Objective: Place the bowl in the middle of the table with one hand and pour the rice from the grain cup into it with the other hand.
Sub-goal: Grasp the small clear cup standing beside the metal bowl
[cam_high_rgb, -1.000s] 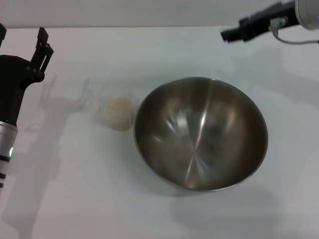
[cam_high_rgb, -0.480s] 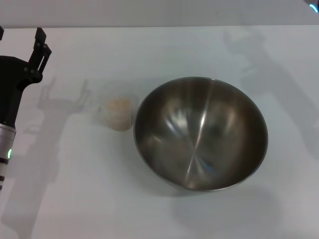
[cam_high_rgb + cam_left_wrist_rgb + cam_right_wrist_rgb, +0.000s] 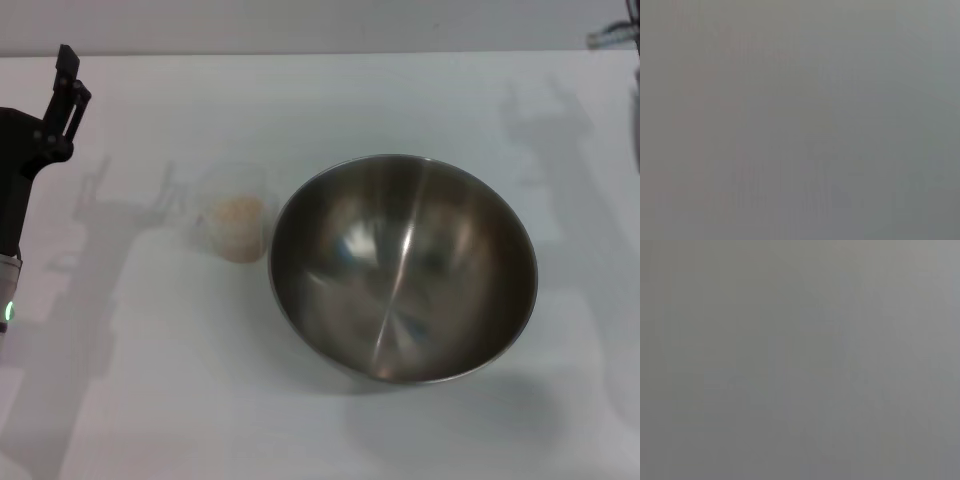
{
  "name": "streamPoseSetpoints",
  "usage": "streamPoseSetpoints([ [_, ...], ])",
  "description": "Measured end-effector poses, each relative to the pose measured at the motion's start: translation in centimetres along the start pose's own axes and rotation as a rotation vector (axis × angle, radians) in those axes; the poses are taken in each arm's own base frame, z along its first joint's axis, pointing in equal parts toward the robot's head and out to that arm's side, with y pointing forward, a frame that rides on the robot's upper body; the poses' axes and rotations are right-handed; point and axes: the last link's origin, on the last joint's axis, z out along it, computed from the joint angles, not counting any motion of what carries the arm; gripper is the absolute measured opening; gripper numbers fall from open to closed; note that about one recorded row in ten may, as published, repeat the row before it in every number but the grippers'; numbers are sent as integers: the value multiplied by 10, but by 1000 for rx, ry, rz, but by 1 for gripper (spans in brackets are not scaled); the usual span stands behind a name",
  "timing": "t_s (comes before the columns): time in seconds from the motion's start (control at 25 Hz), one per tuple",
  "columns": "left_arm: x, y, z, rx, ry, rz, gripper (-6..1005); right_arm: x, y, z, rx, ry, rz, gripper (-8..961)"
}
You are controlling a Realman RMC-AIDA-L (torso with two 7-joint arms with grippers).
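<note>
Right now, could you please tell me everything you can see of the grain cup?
The grain cup is a small cup of clear, translucent plastic, standing upright on the white table. It holds pale beige rice, which shows through the wall and at the open top. It sits just to the robot's left of the steel bowl, close beside the bowl's rim; whether they touch cannot be told. No gripper holds it: the left gripper is well apart, near the table's left edge.

Looks like a robot test bench/lab, not a home kitchen: plain bare white surface [image 3: 330, 100] running edge to edge with a flat pale wall strip behind. Only staged kitchen props on it: large shiny stainless-steel bowl [image 3: 402, 268], small clear plastic cup [image 3: 234, 222] of pale rice grains [image 3: 240, 213].
</note>
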Motion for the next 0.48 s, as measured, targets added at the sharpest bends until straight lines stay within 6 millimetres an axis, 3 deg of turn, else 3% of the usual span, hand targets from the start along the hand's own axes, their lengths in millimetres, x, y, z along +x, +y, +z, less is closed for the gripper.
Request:
streamPoseSetpoints([
  [0.12,0,0,-1,1,2,1,830,13,-16,-22,30,-41,114,526],
  [0.16,0,-1,-4,1,-4,1,830,25,-32,-35,55,-31,217,526],
  [0.2,0,-1,-4,1,-4,1,830,25,-32,-35,55,-31,217,526],
  [0.28,-1,0,-7,-6,-10,0,830,43,-60,-52,109,6,356,526],
  [0.32,-2,2,-9,-16,-18,1,830,43,-60,-52,109,6,356,526],
  [0.36,-4,3,-12,-27,-30,0,830,53,-76,-61,139,33,440,526],
  [0.48,-7,5,-17,-41,-56,2,830,65,-94,-72,160,83,515,526],
])
